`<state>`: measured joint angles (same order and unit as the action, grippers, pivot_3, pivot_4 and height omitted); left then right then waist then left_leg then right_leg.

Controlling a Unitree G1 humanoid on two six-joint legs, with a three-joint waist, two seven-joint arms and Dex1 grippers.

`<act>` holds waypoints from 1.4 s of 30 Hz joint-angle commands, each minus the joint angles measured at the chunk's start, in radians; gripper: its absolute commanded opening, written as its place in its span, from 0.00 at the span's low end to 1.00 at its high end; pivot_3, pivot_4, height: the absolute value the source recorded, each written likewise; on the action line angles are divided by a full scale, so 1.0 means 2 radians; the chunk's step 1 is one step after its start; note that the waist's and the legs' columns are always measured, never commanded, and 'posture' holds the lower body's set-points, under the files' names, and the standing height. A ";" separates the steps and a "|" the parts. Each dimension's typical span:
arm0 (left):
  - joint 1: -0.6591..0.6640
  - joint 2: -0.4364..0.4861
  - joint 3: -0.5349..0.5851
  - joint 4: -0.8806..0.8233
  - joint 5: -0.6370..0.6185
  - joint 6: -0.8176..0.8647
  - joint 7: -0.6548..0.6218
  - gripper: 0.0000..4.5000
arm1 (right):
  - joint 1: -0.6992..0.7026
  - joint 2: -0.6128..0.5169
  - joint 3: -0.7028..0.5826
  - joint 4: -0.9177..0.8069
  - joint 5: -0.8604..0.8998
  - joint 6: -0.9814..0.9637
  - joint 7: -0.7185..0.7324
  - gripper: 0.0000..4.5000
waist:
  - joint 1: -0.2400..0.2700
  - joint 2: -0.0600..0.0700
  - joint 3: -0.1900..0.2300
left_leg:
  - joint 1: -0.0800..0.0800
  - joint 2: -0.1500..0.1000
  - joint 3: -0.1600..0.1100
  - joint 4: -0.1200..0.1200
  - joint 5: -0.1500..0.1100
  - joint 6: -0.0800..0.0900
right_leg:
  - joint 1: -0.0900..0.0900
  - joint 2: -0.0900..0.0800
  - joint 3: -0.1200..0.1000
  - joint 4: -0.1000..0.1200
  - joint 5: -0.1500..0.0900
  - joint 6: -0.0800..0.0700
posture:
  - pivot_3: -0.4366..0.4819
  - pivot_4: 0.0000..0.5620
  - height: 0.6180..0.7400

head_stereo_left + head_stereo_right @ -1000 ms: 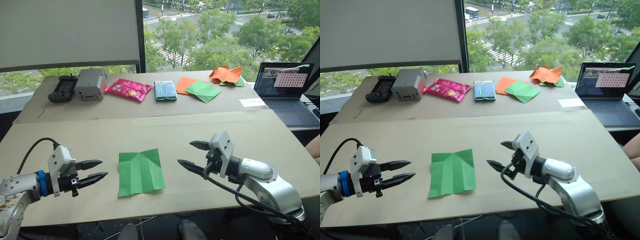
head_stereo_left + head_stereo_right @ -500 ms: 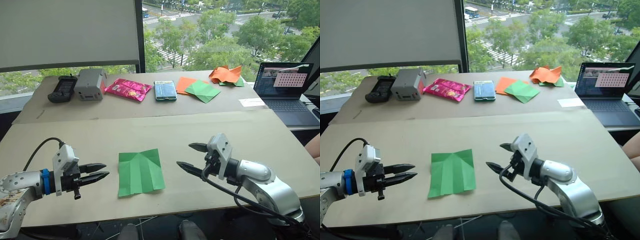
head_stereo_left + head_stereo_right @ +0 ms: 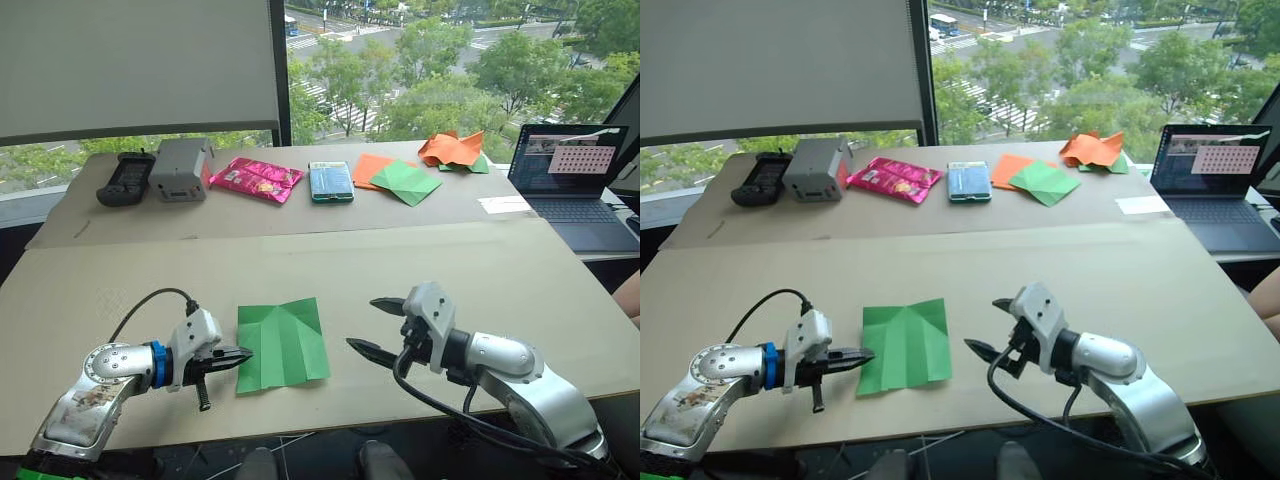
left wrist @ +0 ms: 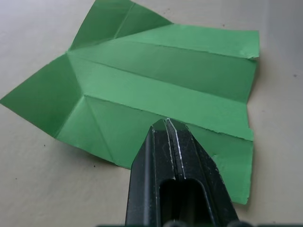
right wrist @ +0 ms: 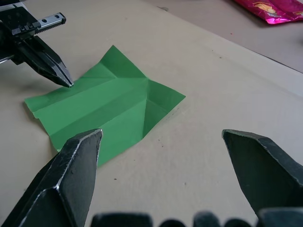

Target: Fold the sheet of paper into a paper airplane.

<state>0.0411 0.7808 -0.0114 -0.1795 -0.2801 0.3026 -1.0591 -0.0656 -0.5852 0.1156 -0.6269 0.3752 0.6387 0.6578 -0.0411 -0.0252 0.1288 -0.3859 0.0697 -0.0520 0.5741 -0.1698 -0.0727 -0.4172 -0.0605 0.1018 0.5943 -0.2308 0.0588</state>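
— On the near table (image 3: 120,280), at its left side, why does the left gripper (image 3: 240,355) sit so low with its fingers pressed together?

— My guess is it means to pin or slide under the left edge of the sheet of paper (image 3: 282,343). Its tips touch that edge, or lie just over it. The sheet lies flat near the table's front edge, between the two arms, creased and partly spread open, nothing like a plane yet.

— And the right gripper (image 3: 372,327)?

— Fingers wide apart, hanging just beside the sheet's right edge and clear of it, likely waiting to take hold once the other side is held down.

— What do the wrist views add?

— The left wrist view shows the creases close up and a rough near edge. The right wrist view shows the left gripper's closed tip from across the sheet. The head views alone take in the far table's plain green sheet (image 3: 405,181), orange sheets (image 3: 450,148) and laptop (image 3: 572,178).
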 commanded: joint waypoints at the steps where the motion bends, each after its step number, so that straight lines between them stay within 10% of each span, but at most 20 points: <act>1: -0.003 0.008 -0.019 0.009 0.032 -0.028 0.003 0.00 | -0.003 -0.003 0.009 -0.037 0.003 0.006 -0.005 1.00 | 0.001 0.000 0.000 | 0.000 0.000 0.000 0.000 0.000 0.000 | 0.000 0.000 0.000 0.000 0.000 0.000 | 0.48 0.27 0.88; 11: -0.004 0.009 -0.042 0.023 0.058 -0.052 0.004 0.00 | 0.008 -0.003 0.037 -0.056 0.016 0.025 0.000 1.00 | 0.005 0.003 -0.003 | 0.000 0.000 0.000 0.000 0.000 0.000 | 0.000 0.000 0.000 0.000 0.000 0.000 | 0.48 0.27 0.88; 25: 0.004 0.017 -0.055 0.010 0.059 -0.044 -0.004 0.00 | 0.035 0.016 0.115 -0.019 0.036 0.024 0.029 0.01 | 0.006 0.002 -0.005 | 0.000 0.000 0.000 0.000 0.000 0.000 | 0.000 0.000 0.000 0.000 0.000 0.000 | 0.48 0.27 0.88; 42: -0.013 0.027 -0.062 0.016 0.059 -0.049 -0.011 0.00 | 0.117 0.095 0.133 0.094 -0.070 -0.082 -0.073 0.01 | 0.003 0.001 -0.009 | 0.001 0.000 0.000 0.000 -0.001 -0.001 | 0.000 0.000 0.000 0.000 0.000 0.000 | 0.48 0.27 0.88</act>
<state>0.0033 0.8255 -0.1019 -0.1660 -0.1856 0.1962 -1.0611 0.1528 -0.4085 0.4058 -0.4841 0.2714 0.5029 0.5551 -0.0342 -0.0226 0.1114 -0.3845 0.0697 -0.0518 0.5746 -0.1709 -0.0745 -0.4164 -0.0609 0.1018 0.5942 -0.2310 0.0588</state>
